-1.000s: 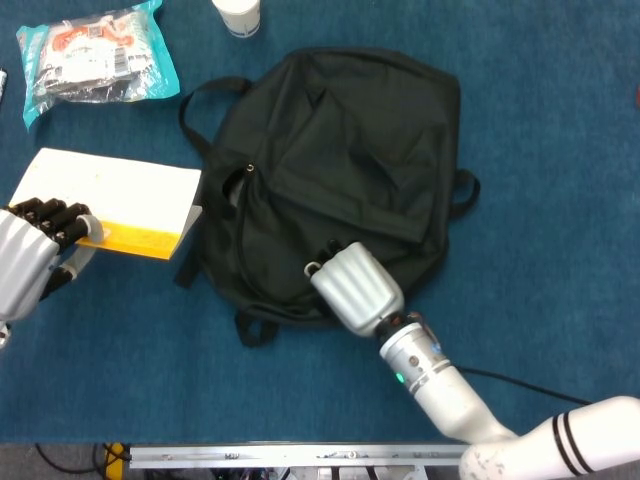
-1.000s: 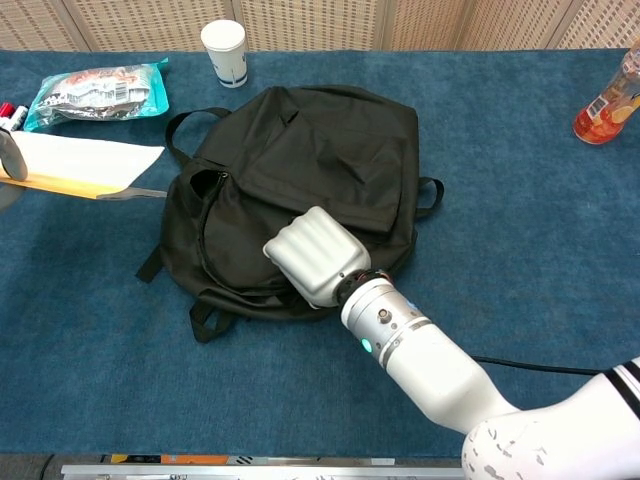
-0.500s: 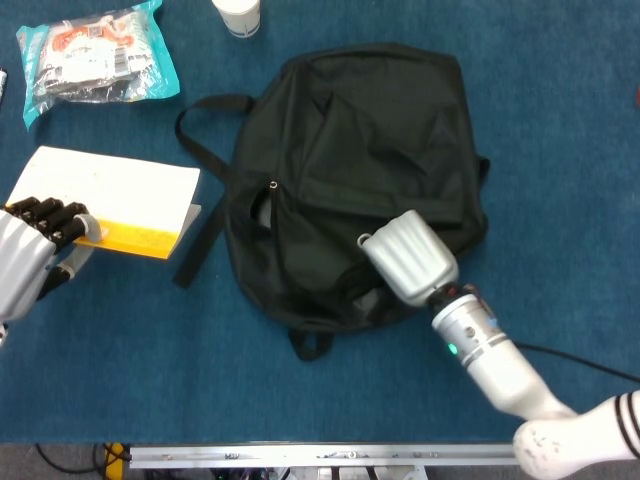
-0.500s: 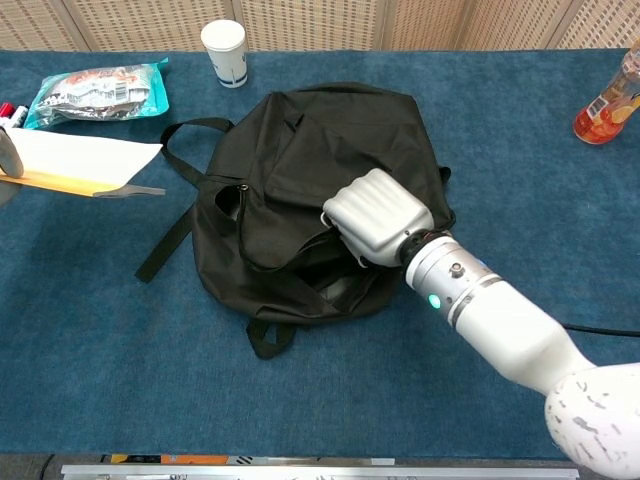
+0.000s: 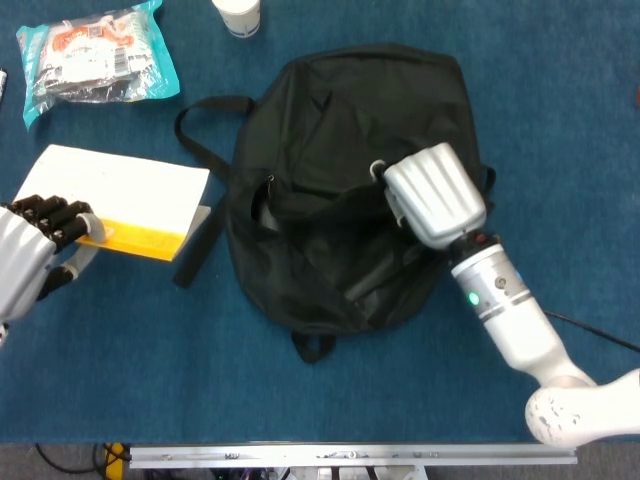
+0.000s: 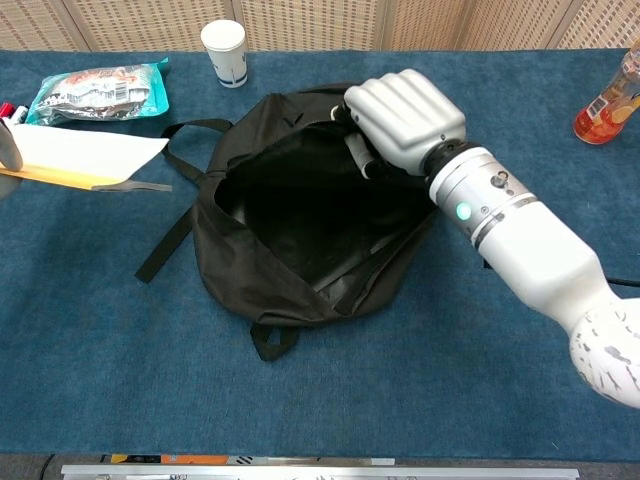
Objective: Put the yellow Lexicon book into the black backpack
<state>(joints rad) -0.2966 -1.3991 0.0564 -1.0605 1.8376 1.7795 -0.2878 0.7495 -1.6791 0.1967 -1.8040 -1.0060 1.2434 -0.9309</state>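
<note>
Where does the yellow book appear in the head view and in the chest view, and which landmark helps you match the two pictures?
Head view: the yellow book lies at the left edge, left of the black backpack, with the left hand holding its near corner.
Chest view: the book is at the far left edge, partly cut off, below the snack packet.
Shared landmark: the white paper cup behind the backpack, at the top of both views.
</note>
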